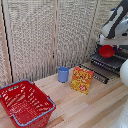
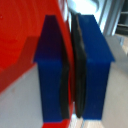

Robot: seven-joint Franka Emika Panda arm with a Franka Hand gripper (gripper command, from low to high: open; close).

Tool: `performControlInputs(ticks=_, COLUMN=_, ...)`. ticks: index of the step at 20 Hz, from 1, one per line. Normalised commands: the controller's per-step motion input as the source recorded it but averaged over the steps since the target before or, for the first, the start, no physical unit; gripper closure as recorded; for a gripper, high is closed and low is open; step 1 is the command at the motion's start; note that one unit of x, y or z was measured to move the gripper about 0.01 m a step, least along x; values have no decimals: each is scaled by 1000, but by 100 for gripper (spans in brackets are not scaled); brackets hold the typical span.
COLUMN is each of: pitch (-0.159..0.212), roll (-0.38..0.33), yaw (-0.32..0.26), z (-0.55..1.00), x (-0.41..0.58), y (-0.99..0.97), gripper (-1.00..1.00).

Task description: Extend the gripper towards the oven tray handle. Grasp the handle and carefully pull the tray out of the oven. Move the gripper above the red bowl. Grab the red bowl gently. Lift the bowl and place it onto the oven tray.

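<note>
Exterior view: bulky white robot arm [image 1: 116, 22] is over the far right corner of the pale wood tabletop [image 1: 85, 107], cut off by the frame edge. Small shallow red plastic bowl [image 1: 106, 50] hangs under it, over the flat dark wire tray [image 1: 109, 60], which sticks out from the toaster oven; oven body itself mostly out of frame/behind the arm, can't make out. Tray handle not separable from the rack bars at this res.

Wrist view: blue-tipped two-finger claw [image 2: 73, 75] clenched on the bowl's rim, thin red wall pinched between the dark pads, blue fingers [image 2: 92, 65] nearly together. Red bowl surface fills one side of the pic; blurred.

Key relation: bowl is at the claw, tray lies directly below, so the coming move looks like straight descent then release. Whether bowl bottom already touches the bars: can't tell. Tray's long axis runs along the oven front; bowl seems roughly mid-width, judgement only.

Elsewhere: blue cup [image 1: 63, 74] near the far edge mid-table, orange-yellow box [image 1: 82, 80] just beside it toward the oven, large red plastic basket [image 1: 26, 103] at the near left corner. All well apart from the tray.
</note>
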Motion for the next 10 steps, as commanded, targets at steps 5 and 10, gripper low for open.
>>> performControlInputs(ticks=5, pitch=29, roll=2, yaw=25, z=-230, x=-131, y=-22, gripper=100)
performControlInputs(ticks=10, pitch=-59, roll=8, yaw=-131, z=51, x=-7, y=-37, gripper=-100)
